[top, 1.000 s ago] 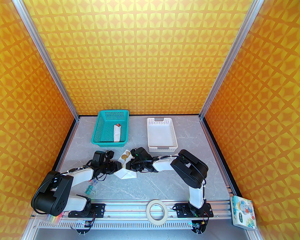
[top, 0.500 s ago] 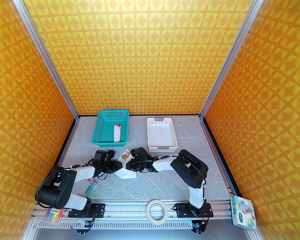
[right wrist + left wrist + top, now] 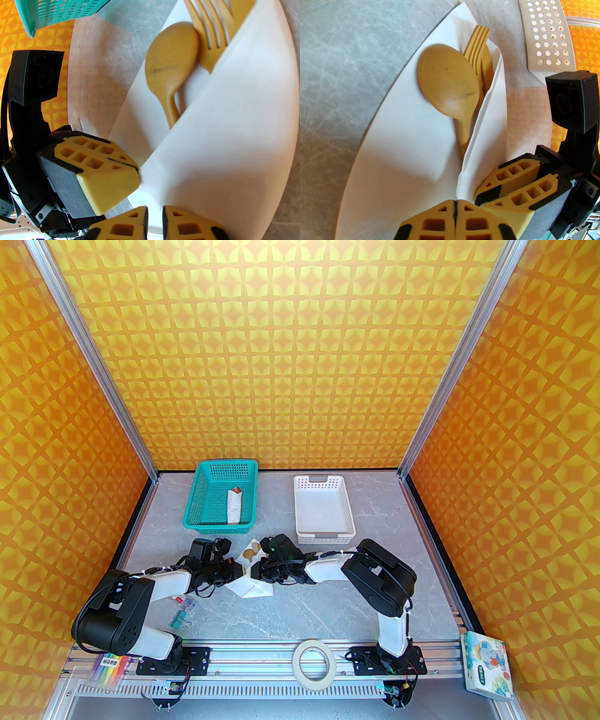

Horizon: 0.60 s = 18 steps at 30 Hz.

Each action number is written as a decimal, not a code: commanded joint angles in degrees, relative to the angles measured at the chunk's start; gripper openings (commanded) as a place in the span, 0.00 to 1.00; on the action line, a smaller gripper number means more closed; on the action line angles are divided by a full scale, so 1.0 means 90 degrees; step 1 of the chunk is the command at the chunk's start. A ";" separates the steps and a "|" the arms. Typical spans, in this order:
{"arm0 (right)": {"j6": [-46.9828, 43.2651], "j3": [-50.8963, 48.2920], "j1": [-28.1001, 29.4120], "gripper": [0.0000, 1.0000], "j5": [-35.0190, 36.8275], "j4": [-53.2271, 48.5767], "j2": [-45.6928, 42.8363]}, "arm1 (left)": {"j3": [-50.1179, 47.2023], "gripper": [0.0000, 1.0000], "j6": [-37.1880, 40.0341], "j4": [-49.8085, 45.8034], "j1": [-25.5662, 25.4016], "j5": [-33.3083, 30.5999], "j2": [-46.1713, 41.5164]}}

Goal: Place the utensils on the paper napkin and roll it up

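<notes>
Left end effector [image 3: 455, 202] closed, right end effector [image 3: 154, 212] slightly parted, tips close

Tan spoon [image 3: 447, 79] and fork [image 3: 478, 39] lie inside the half-folded white napkin [image 3: 405, 152].

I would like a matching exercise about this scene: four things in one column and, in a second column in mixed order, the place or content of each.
Column 1
1. spoon
2. teal basket
3. white basket
4. tape roll

Column 2
a. lies on the metal rail at the near edge
b. holds a white roll with a red-brown tip
c. lies on the paper napkin beside the fork
d. stands to the right of the other basket

Pairs: 1-c, 2-b, 3-d, 4-a
</notes>
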 commanded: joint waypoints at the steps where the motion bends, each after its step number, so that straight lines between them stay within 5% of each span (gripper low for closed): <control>1: -0.0299 0.0119 -0.0001 0.21 0.0279 -0.0631 -0.0407 | 0.0162 0.00 0.0244 -0.0303 -0.0044 -0.0109 -0.0150; 9: -0.0926 -0.0309 -0.0238 0.06 0.0555 -0.1609 -0.1549 | 0.0219 0.00 0.0407 -0.0490 -0.0044 -0.0289 -0.0184; 18: -0.1072 -0.1234 -0.0413 0.00 0.0400 -0.1673 -0.2400 | 0.0287 0.00 0.0509 -0.0586 -0.0044 -0.0466 -0.0170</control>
